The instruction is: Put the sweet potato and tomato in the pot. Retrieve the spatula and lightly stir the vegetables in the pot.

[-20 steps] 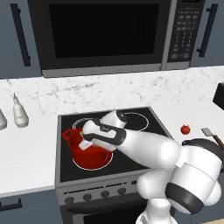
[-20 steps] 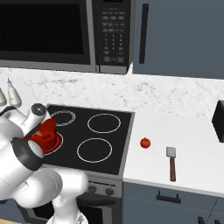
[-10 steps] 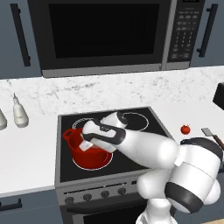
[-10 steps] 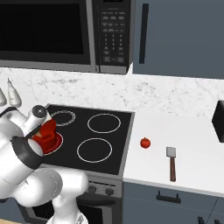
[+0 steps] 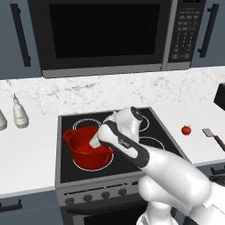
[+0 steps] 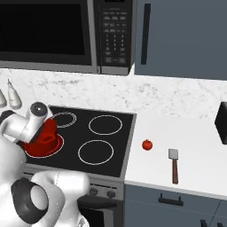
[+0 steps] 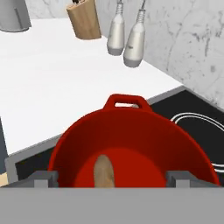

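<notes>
Now poised just above the pot (image 7: 131, 144), the gripper (image 7: 111, 178) has its fingers set wide apart and holds nothing; between them a tan sweet potato (image 7: 104, 171) lies on the red pot floor. The pot sits on the front-left burner of the stove (image 5: 149, 127), near its front-left corner, one loop handle facing the left counter. By this evidence the first vegetable is delivered and the step in hand is the release over the pot, with the tomato next. Farther off, on the counter (image 6: 195, 146) to the right of the stove, the tomato (image 6: 147, 145) rests just beside the stove's right edge, and the spatula (image 6: 174, 163) lies beyond it, handle toward the counter's front edge, well apart from the pot. The next move appears to call for lifting clear of the rim, swinging right across the burners, and closing gently on a small round fruit that may roll.
</notes>
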Motion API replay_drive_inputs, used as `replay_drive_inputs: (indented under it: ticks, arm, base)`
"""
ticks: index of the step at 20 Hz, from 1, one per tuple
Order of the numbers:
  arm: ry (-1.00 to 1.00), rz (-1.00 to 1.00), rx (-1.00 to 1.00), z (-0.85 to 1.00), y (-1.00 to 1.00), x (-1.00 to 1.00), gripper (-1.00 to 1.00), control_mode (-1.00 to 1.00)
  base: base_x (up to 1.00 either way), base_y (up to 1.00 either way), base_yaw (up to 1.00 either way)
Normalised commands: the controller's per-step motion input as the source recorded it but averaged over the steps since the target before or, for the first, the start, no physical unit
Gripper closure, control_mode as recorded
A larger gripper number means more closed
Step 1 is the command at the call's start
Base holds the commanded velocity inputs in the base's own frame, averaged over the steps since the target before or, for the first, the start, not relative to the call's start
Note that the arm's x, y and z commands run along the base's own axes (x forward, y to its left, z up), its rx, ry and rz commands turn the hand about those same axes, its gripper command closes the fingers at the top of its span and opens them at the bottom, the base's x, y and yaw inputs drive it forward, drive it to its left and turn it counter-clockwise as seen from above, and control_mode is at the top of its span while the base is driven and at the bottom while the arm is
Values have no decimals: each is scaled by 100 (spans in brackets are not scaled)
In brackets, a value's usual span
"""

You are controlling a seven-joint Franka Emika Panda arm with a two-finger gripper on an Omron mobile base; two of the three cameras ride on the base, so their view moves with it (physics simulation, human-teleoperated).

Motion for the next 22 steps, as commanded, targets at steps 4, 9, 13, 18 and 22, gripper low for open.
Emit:
replay_drive_inputs:
  ticks: [4,9,13,18,22]
  arm:
    - [0,-1,-4,90,-89,-90,-100,-100]
    - [8,-16,0,80,-100,-53,-100,-100]
    - [20,-29,0,26,-100,-4,-100,-100]
    - [23,-39,0,9,-100,7,-100,-100]
    - [21,-38,0,-8,-100,37,-100,-100]
  base:
    - [0,0,0]
    - [0,0,0]
    - [0,0,0]
    - [0,0,0]
    - [0,0,0]
